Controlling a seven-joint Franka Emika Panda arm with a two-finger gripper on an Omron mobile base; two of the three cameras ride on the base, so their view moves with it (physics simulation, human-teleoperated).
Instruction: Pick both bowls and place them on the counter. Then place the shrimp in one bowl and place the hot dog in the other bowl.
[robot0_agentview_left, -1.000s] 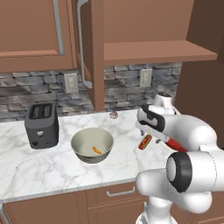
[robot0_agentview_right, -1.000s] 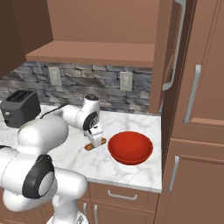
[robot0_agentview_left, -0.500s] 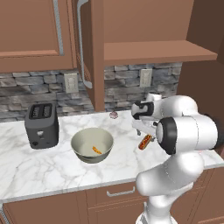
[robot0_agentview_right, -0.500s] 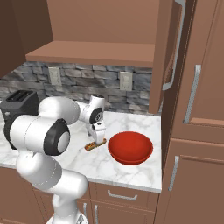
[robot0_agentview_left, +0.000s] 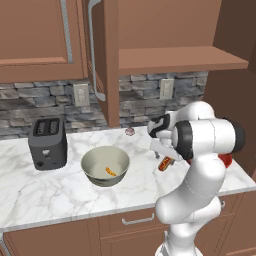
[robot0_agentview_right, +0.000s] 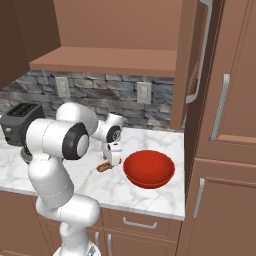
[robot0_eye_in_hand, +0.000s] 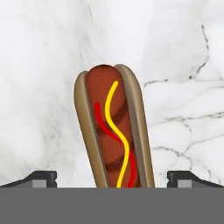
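The hot dog (robot0_eye_in_hand: 113, 131), a tan bun with a red sausage and yellow and red squiggles, lies on the white marble counter (robot0_agentview_left: 60, 190). My gripper (robot0_eye_in_hand: 114, 177) hangs open right above it, one fingertip (robot0_eye_in_hand: 41, 177) on each side of its near end. In the left base view the gripper (robot0_agentview_left: 162, 150) points down over the hot dog (robot0_agentview_left: 165, 163). The grey-beige bowl (robot0_agentview_left: 105, 165) stands to its left with the orange shrimp (robot0_agentview_left: 111, 171) inside. The red bowl (robot0_agentview_right: 149, 168) sits just right of the hot dog (robot0_agentview_right: 103, 166) and of the gripper (robot0_agentview_right: 114, 158).
A black toaster (robot0_agentview_left: 47, 142) stands at the counter's back left. A small pinkish bulb (robot0_agentview_left: 130, 131) lies near the stone backsplash. Wall cabinets and an open shelf (robot0_agentview_left: 175, 57) hang above. A tall cabinet (robot0_agentview_right: 225, 125) bounds the counter on the right.
The arm's elbow and upper links have swung round over the base, while the hand has stayed above the hot dog. The jaws are still open.
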